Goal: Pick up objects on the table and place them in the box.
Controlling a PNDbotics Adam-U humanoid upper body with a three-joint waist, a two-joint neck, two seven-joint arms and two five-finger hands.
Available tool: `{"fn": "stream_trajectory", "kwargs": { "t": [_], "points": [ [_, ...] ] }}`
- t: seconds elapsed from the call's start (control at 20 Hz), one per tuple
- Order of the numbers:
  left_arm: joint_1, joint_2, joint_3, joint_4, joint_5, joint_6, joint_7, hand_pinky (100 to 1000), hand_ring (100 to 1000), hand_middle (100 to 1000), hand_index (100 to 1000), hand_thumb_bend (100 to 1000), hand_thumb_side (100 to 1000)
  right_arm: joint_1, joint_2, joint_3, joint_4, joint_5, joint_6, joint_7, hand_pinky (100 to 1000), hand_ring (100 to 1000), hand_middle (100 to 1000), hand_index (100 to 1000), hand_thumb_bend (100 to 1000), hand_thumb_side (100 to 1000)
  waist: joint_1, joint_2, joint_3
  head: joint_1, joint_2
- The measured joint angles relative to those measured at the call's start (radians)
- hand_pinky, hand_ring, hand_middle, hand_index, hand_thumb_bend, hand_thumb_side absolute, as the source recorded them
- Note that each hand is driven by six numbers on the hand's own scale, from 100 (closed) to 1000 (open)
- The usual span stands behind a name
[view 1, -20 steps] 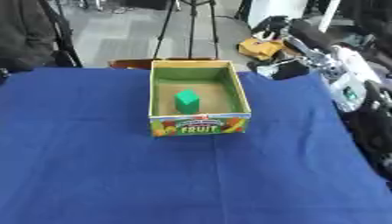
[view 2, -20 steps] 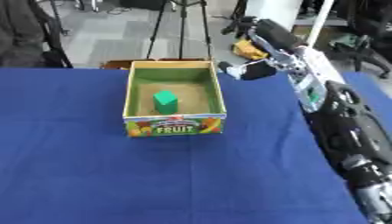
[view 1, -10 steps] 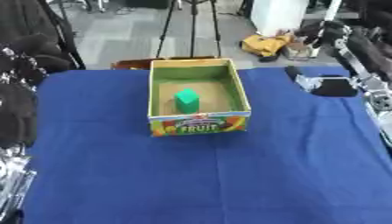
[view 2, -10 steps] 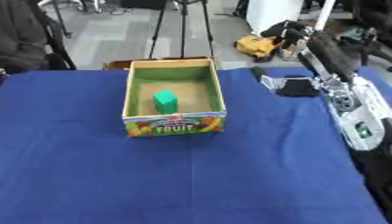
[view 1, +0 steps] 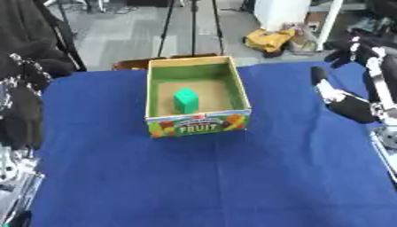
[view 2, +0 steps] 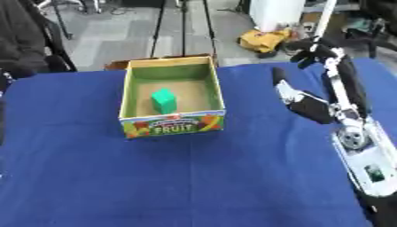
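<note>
green block (view 1: 185, 99) inside box (view 1: 237, 87), right hand (view 2: 306, 105) open beside

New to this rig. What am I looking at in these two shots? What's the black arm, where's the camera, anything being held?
Both shots come from a stereo camera in a humanoid robot's head, looking down at a table with a blue cloth. The black and silver arm on the right ends in the right hand, fingers partly curled, holding nothing. The left hand shows at the left edge; its fingers are unclear. A cardboard fruit box sits mid-table with a green block inside. Nothing else lies on the cloth.
</note>
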Motion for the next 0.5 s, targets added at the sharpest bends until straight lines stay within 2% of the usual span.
{"fn": "stream_trajectory", "kwargs": {
  "t": [0.5],
  "points": [
    [0.002, -0.001, 0.000, 0.009, 0.002, -0.004, 0.006, 669, 611, 629, 770, 625, 987, 0.038, 0.026, 0.002, -0.125, -0.156, 0.150, 0.035, 523, 593, 643, 758, 126, 626, 0.008, 0.002, -0.005, 0.000, 0.014]
  ]
}}
